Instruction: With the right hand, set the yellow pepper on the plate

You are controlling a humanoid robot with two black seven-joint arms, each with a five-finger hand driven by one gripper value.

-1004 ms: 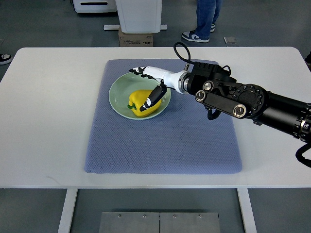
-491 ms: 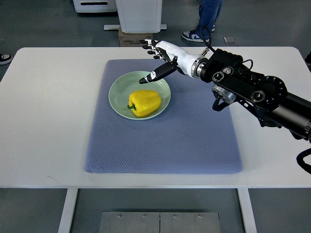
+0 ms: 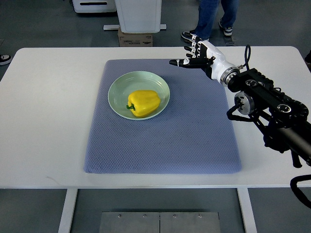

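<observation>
The right hand (image 3: pixel 197 54) hangs over the far right part of the mat (image 3: pixel 163 121), fingers spread and empty, the thumb pointing left toward the middle of the table (image 3: pixel 53 111). A second ago that thumb lay across the pepper (image 3: pixel 143 103) with the hand reaching over the plate (image 3: pixel 116 82); half a second ago it had lifted clear and hovered just above the plate's far rim. It has since drawn back further to the right and toward the far edge, well apart from the plate, and the dark forearm (image 3: pixel 269 109) has swung with it, so that it runs down the right side of the view instead of across the mat.

The pepper lies on its side in the middle of the pale green plate, stem toward the left, in the same place and pose as in both earlier frames. The plate sits on the far left part of the blue-grey mat and has not shifted.

Beyond the table a person's legs (image 3: pixel 211 17) stand in jeans and sneakers, and have stepped a little to the right.
</observation>
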